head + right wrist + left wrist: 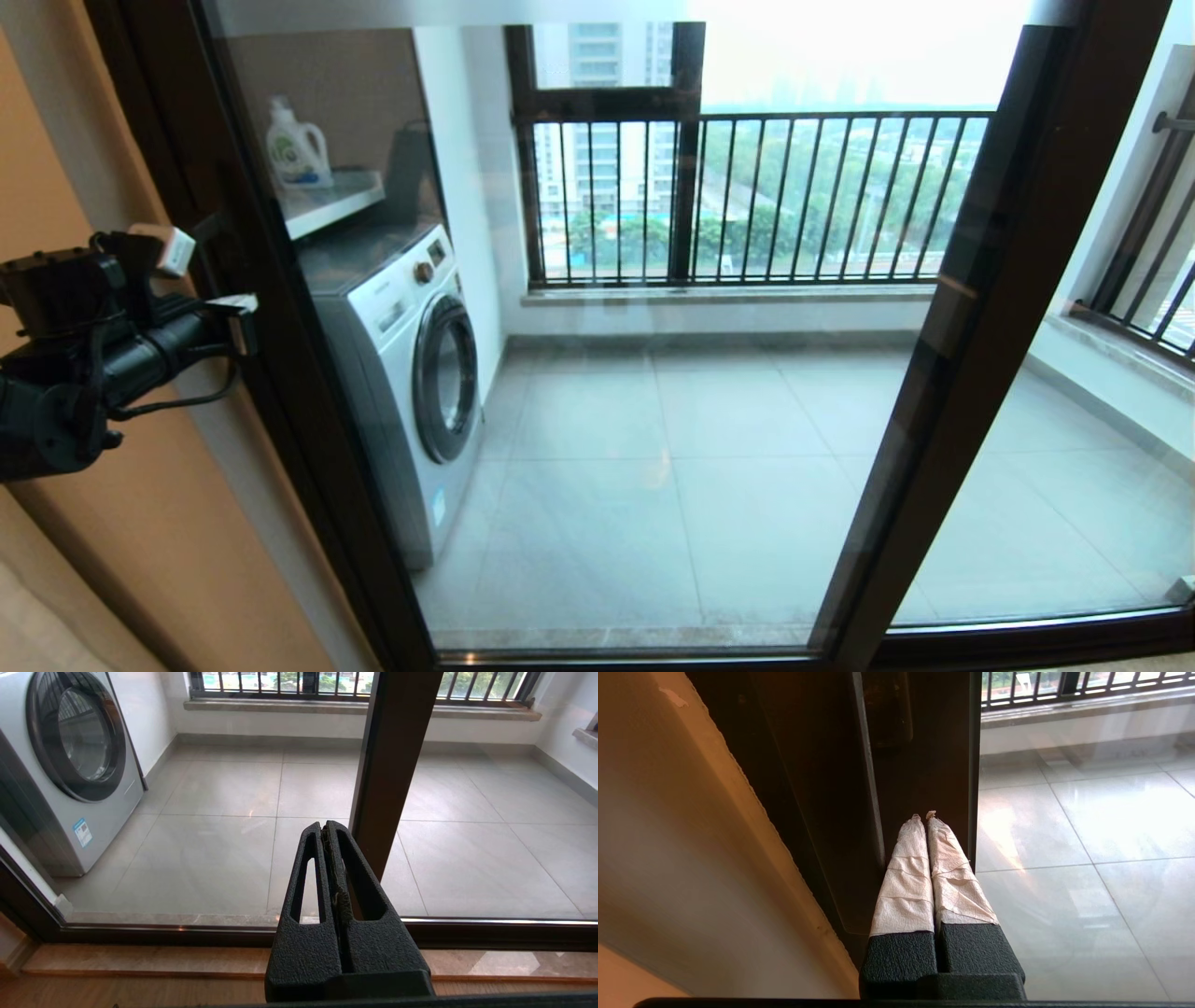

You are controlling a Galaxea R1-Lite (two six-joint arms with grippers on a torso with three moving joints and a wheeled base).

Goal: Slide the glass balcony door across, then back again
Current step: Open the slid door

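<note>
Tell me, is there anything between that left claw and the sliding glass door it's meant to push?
Nothing visible. The left gripper, fingers shut, points straight at the dark left upright of the glass balcony door, with no object between them. Whether the tips already touch the frame cannot be told. The right gripper, also shut, hangs lower down, facing the glass.

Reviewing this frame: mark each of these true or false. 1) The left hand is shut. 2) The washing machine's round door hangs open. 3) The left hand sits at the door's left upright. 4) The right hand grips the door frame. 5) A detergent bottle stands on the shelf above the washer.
1) True: the left hand has its wrapped fingers pressed together.
2) False: the washing machine has its round door closed.
3) True: it is at the left upright of the glass balcony door.
4) False: the right hand is shut on nothing, short of the frame.
5) True: the detergent bottle stands on the shelf.
</note>
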